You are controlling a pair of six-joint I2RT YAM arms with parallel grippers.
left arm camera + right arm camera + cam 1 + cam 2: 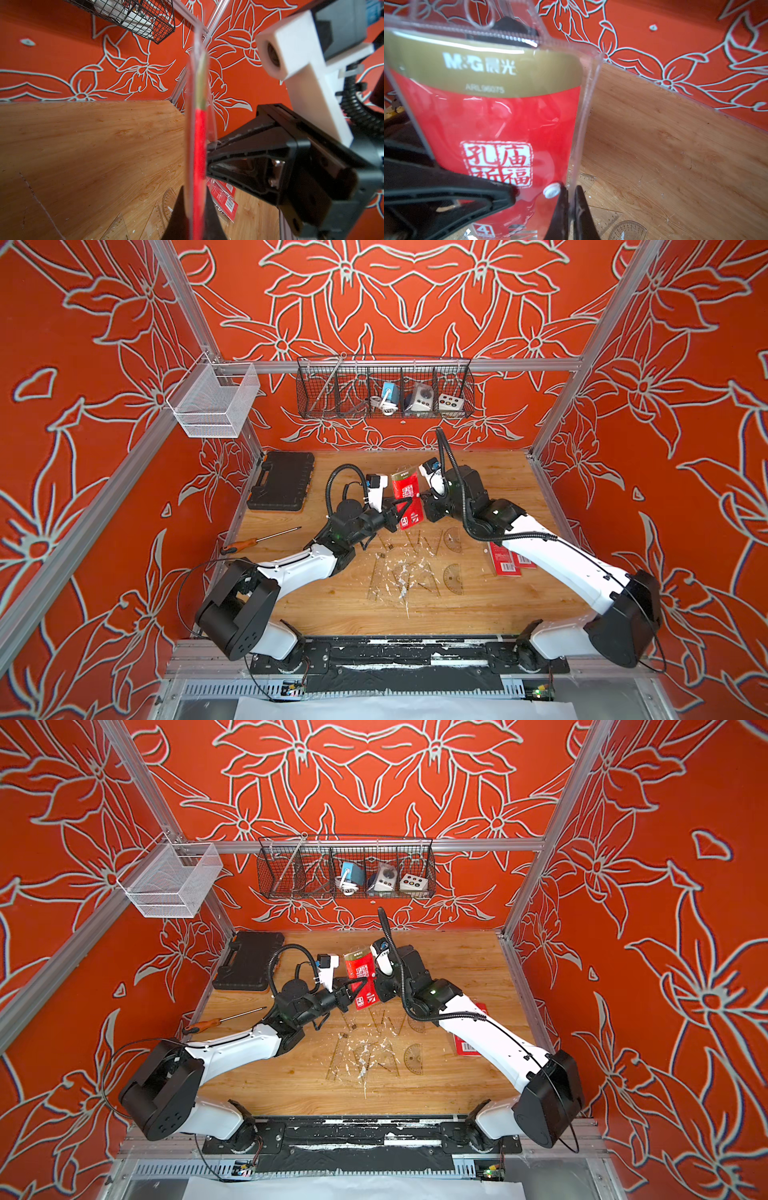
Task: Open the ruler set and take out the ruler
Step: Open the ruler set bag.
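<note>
holding ruler set [407, 495] off the table [498, 489], between both arms | left gripper [194, 199] clenched on one edge | right gripper [571, 193] pinching clear edge just beside white snap [552, 191] | judgement: peel apart slowly, left steady, so snap pops without tearing

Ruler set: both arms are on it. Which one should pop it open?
Right. The right gripper is shut on the clear edge of the ruler set, right beside the white snap; the left gripper clamps its body and can probably just anchor it.
</note>
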